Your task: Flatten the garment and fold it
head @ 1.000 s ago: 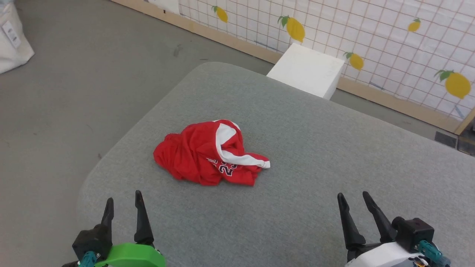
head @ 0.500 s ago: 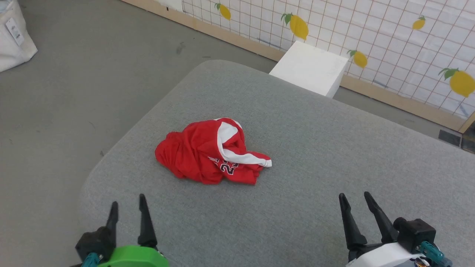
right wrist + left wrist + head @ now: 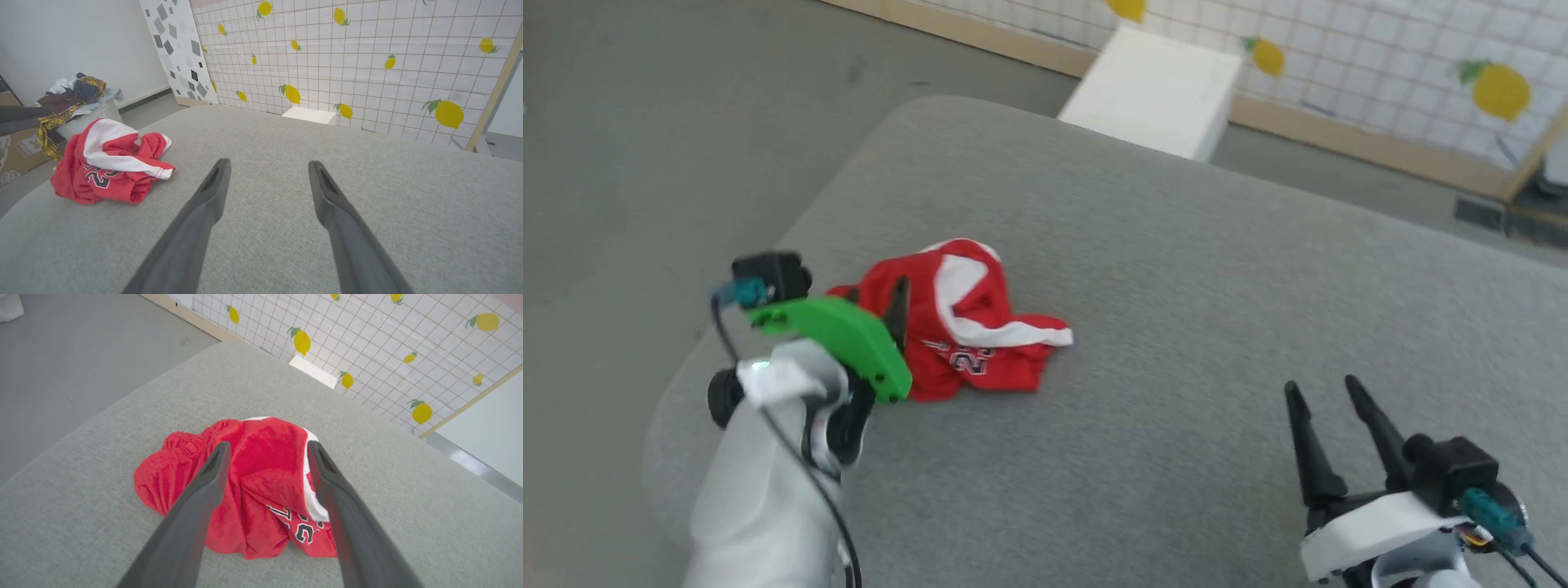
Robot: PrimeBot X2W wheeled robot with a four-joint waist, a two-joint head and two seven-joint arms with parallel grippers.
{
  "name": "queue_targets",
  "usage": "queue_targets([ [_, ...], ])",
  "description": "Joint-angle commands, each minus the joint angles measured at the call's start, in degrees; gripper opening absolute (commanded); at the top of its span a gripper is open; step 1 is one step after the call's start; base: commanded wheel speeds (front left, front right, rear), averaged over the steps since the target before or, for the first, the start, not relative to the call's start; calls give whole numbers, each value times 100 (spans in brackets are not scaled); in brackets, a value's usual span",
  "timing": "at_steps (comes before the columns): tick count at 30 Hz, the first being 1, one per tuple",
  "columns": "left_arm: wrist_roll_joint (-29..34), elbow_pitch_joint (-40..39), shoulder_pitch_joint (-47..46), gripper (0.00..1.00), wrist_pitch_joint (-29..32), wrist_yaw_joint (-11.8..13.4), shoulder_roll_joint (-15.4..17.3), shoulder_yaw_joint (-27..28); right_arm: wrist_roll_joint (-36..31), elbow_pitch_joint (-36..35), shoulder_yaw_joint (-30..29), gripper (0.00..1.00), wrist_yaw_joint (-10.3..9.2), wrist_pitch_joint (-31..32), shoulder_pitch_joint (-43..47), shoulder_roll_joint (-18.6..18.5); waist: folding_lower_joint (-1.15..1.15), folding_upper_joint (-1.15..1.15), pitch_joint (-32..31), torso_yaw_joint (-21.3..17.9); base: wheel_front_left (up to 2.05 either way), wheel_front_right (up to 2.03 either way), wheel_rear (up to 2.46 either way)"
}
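Note:
The garment (image 3: 968, 327) is a crumpled red heap with a white stripe and dark lettering, lying on the left part of the grey padded table (image 3: 1192, 269). My left gripper (image 3: 882, 294) has reached its near left side. In the left wrist view the left gripper (image 3: 268, 445) stands open, its fingers spread over the middle of the garment (image 3: 175, 486); whether they touch the cloth I cannot tell. My right gripper (image 3: 1321, 385) is open and empty at the lower right, well clear of the cloth. The right wrist view has the right gripper (image 3: 268, 162) over bare table, with the garment (image 3: 106, 163) off to its left.
A white box (image 3: 1152, 90) stands on the floor beyond the table's far edge, against a lemon-patterned grid wall (image 3: 367, 49). A basket of mixed clothes (image 3: 77, 98) and a cardboard box (image 3: 16, 151) sit past the table's left edge. The table's rounded corner is just left of the garment.
My left arm has swung forward from the near edge to the garment, gripper still open. The head camera has shifted. The right gripper has moved a little.

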Motion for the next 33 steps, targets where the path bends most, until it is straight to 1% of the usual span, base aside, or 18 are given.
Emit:
queue_targets([
  [1, -86, 241, -228, 100, 340, -13, 59, -38, -67, -61, -59, 100, -9, 43, -43, -9, -1, 0, 493, -590, 0, 0, 0],
  [3, -129, 603, -497, 100, 846, 55, 129, -72, -124, -136, -142, 100, -9, 92, -26, -9, -1, 0, 611, -779, 0, 0, 0],
  [5, -72, 876, -683, 100, 1165, 178, 224, -114, -151, -203, -202, 100, -9, 125, -4, -9, -1, 0, 715, -940, 0, 0, 0],
  [8, 4, 1243, -757, 100, 1445, 367, 328, -147, -177, -261, -231, 100, -9, 150, 19, -9, -1, 0, 807, -1128, 0, 0, 0],
  [11, 80, 1441, -701, 100, 1375, 656, 403, -78, -169, -275, -246, 100, -9, 137, 5, -9, -1, 0, 832, -1260, 0, 0, 0],
  [12, 109, 1460, -675, 51, 1247, 708, 422, -59, -154, -269, -254, 100, -9, 124, -4, -9, -1, 0, 829, -1289, 0, 0, 0],
  [13, 181, 1426, -665, 0, 991, 739, 467, -53, -140, -260, -252, 100, -9, 114, -10, -9, -1, 0, 814, -1308, 0, 0, 0],
  [14, 240, 1457, -620, 0, 776, 769, 497, -53, -112, -235, -240, 100, -9, 104, -8, -9, -1, 0, 770, -1326, 0, 0, 0],
  [16, 224, 1510, -561, 0, 507, 746, 484, -19, -57, -159, -203, 100, -9, 91, 21, -9, -1, 0, 659, -1340, 0, 0, 0],
  [19, 208, 1521, -628, 0, 143, 629, 551, 25, 6, -54, -126, 100, -9, 53, 41, -9, -1, 0, 465, -1362, 0, 0, 0],
  [21, 206, 1456, -813, 0, -96, 462, 640, 31, 34, 4, -88, 100, -9, 20, 30, -9, -1, 0, 341, -1399, 0, 0, 0],
  [23, 162, 1282, -1082, 0, -358, 169, 712, 25, 82, 73, -68, 100, -9, -21, 18, -9, -1, 0, 194, -1461, 0, 0, 0],
  [25, 199, 1095, -1424, 0, -551, -94, 864, -26, 150, 149, -48, 100, -9, -61, 25, -9, -1, 0, 60, -1563, 0, 0, 0],
  [26, 185, 1010, -1578, 0, -623, -193, 906, -27, 179, 185, -38, 100, -9, -78, 23, -9, -1, 0, 7, -1622, 0, 0, 0],
  [28, 216, 806, -1956, 0, -692, -330, 981, -93, 216, 247, -31, 100, -9, -111, 33, -9, -1, 0, -91, -1758, 0, 0, 0],
  [31, 199, 524, -2515, 0, -647, -488, 986, -246, 262, 364, -41, 100, -9, -155, 33, -9, -1, 0, -215, -1998, 0, 0, 0],
  [33, 99, 368, -2879, 0, -564, -560, 922, -333, 286, 425, -63, 100, -9, -185, 28, -9, -1, 0, -282, -2189, 0, 0, 0],
])
